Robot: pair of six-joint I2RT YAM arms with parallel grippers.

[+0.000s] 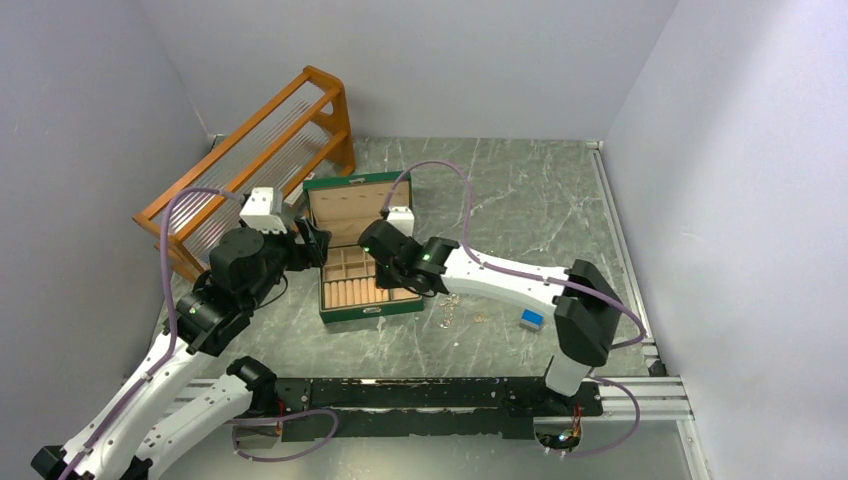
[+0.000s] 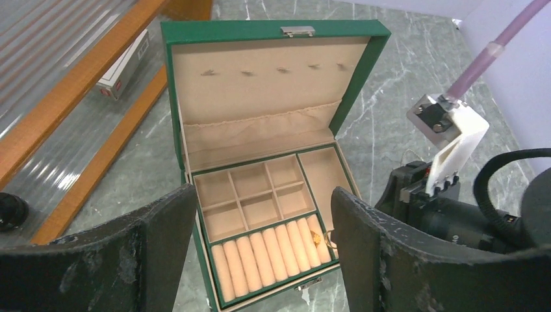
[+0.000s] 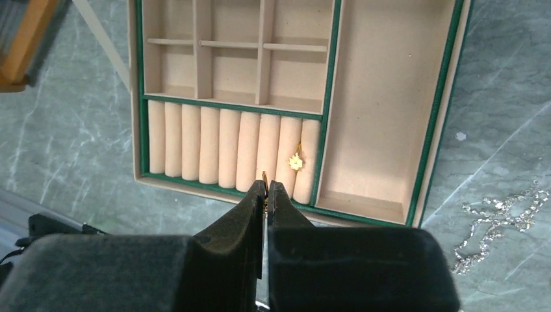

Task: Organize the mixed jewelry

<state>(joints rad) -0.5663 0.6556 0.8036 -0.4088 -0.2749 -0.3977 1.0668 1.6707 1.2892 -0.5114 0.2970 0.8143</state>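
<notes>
"Two tiny gold bits are at the green box (image 3: 383,97), near the middle of the tabletop (image 3: 65,130). A little gold flower (image 3: 296,161) sits on the soft rolls (image 3: 208,143), on the side of the box nearest the tabletop's near edge."

"And the other one?"

"The right gripper (image 3: 265,185) is shut tight on a gold ring (image 3: 264,175), right by the rolls. The ring looks very light, thin and hard. I think it could slip or bend, so only a gentle pinch on its band."

"What about the rest?"

"Some thin chains (image 3: 497,220) lie loose on the tabletop between the box and the blue block (image 1: 531,319), toward the near edge. They look floppy and slidey. A bunched-up spot is likely the best place to grab."

"And the other arm?"

"The left gripper (image 2: 263,201) is wide open and holds nothing. It faces the box from the left-edge side."
</notes>
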